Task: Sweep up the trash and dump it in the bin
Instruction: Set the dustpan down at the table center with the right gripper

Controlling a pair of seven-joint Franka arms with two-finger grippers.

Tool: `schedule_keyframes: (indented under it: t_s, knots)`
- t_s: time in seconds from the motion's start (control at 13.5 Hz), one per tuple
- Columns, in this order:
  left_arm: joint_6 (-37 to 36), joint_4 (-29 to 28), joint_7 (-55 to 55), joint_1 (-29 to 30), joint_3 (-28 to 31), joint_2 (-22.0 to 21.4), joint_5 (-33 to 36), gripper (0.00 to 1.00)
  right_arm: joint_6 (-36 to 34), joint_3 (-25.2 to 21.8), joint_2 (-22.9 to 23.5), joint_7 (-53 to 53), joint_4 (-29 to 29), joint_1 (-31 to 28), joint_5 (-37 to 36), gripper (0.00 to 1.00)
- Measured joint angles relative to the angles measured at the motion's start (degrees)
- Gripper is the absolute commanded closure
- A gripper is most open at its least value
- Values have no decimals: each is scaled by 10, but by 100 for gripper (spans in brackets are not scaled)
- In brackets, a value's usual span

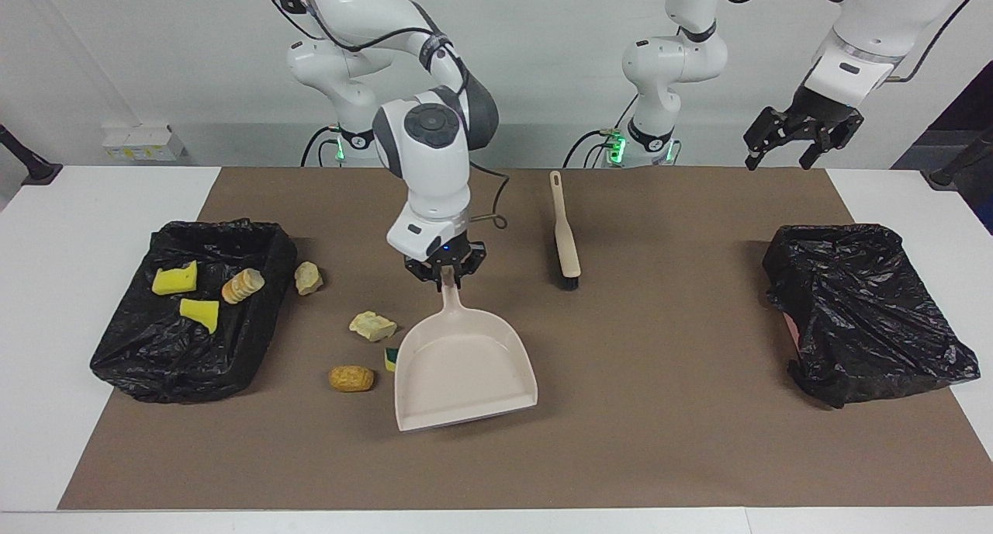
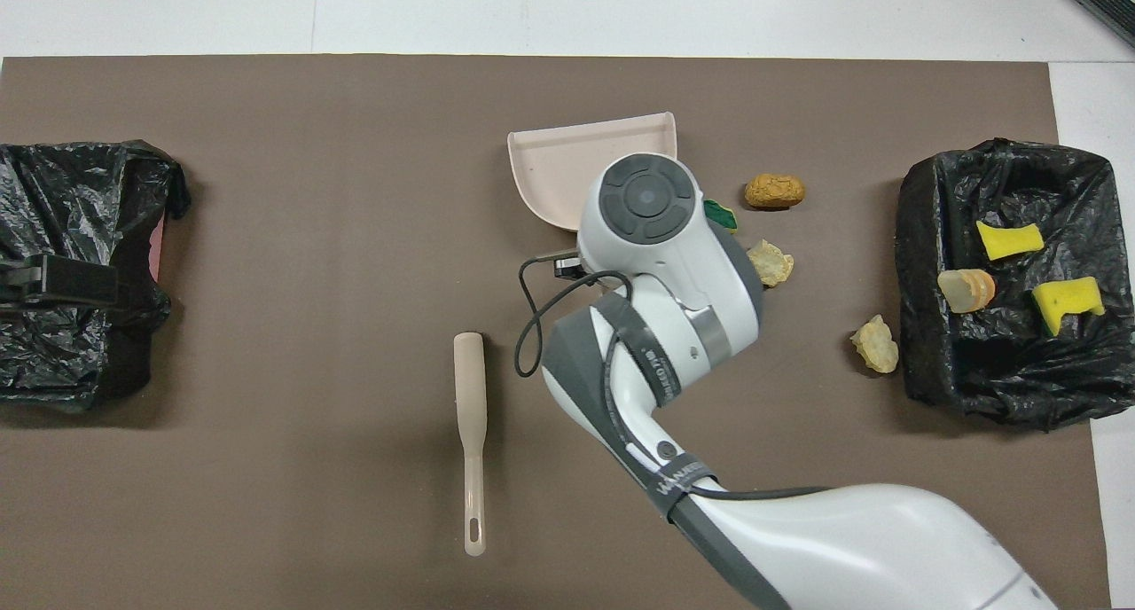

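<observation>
Right end effector (image 1: pixel 446 274) pinches the dustpan (image 1: pixel 464 371) handle; green sponge (image 1: pixel 391 358) touches its wall, roll (image 1: pixel 351 378) near. Left end effector (image 1: pixel 799 142) spread, waiting aloft.

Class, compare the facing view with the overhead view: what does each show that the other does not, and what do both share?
Only the facing view shows the right gripper shut on the dustpan handle, the left gripper open in the air at its own end, and the brush's black bristles.

Only the overhead view shows the hang hole in the brush handle; there the right arm's wrist covers the grip.

Both show three scraps in the bin at the right arm's end, four scraps on the mat beside the dustpan, and a second bin.
</observation>
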Motion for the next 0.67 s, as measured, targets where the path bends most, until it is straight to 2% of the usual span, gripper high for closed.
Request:
schedule_keyframes:
  t_s: [0.15, 0.22, 0.3, 0.67]
  knots:
    - [0, 0, 0, 0, 0, 0, 0, 0, 26, 0, 47, 25, 35, 13, 0, 100]
    - [0, 0, 0, 0, 0, 0, 0, 0, 39, 0, 62, 28, 48, 16, 1, 79]
    - [0, 0, 0, 0, 0, 0, 0, 0, 44, 0, 69, 29, 57, 18, 1, 1]
    - [0, 0, 0, 0, 0, 0, 0, 0, 45, -1, 69, 29, 73, 19, 1, 0]
